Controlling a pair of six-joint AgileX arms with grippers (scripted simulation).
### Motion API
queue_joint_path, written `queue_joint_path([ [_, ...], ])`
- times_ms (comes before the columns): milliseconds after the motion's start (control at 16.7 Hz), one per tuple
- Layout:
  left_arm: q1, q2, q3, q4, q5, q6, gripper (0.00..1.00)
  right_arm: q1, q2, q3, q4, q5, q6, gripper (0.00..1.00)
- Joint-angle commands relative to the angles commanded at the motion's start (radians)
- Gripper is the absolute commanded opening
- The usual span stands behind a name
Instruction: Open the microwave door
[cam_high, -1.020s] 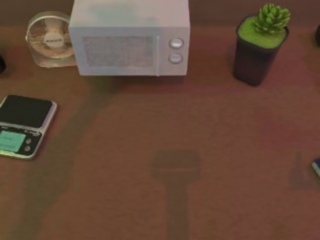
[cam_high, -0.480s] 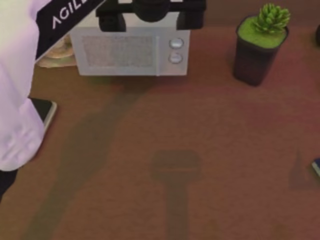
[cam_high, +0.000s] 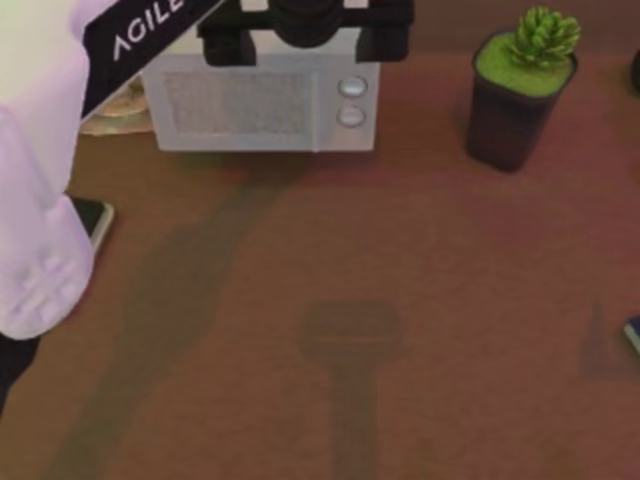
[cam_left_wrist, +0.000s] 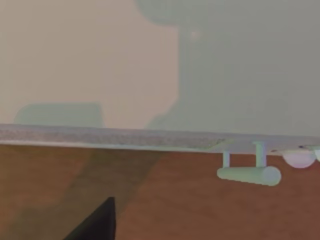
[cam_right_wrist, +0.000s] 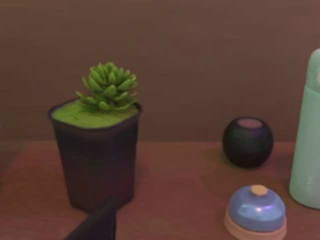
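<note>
The white microwave (cam_high: 262, 100) stands at the table's back, left of centre. Its door (cam_high: 236, 104), with a grey mesh window, lies flat and shut against the front. Two round knobs (cam_high: 351, 101) sit to the door's right. My left gripper (cam_high: 303, 30) hovers above the microwave's top, open and holding nothing. The left wrist view looks down past the microwave's roof (cam_left_wrist: 150, 65) onto the door's bar handle (cam_left_wrist: 248, 175), with one dark finger (cam_left_wrist: 97, 226) low in the picture. My right gripper is outside the top view. One of its fingers (cam_right_wrist: 97, 223) shows, spread wide, near the potted plant.
A potted succulent (cam_high: 522, 85) stands at the back right. My left arm (cam_high: 45, 170) covers most of a beige fan (cam_high: 118, 108) and a scale (cam_high: 92, 220). On the right side sit a blue bell (cam_right_wrist: 256, 210), a black ball (cam_right_wrist: 247, 141) and a mint bottle (cam_right_wrist: 307, 135).
My left arm has swung in from outside the view, and its gripper is now over the microwave's top. The door has stayed shut. In the last half second the arm shifted only slightly.
</note>
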Motion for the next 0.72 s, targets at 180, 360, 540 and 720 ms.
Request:
queue_joint_path([
  [180, 0.02, 0.056, -0.029, 0.092, 0.01, 0.019, 1.0, 0.0, 0.0, 0.0, 0.0, 0.0, 0.0, 1.0],
  [360, 0.035, 0.097, -0.051, 0.158, 0.017, 0.034, 1.0, 0.0, 0.0, 0.0, 0.0, 0.0, 0.0, 1.0],
  [540, 0.036, 0.099, -0.051, 0.16, 0.017, 0.034, 1.0, 0.0, 0.0, 0.0, 0.0, 0.0, 0.0, 1.0],
  [720, 0.036, 0.099, -0.051, 0.16, 0.017, 0.034, 0.85, 0.0, 0.0, 0.0, 0.0, 0.0, 0.0, 1.0],
])
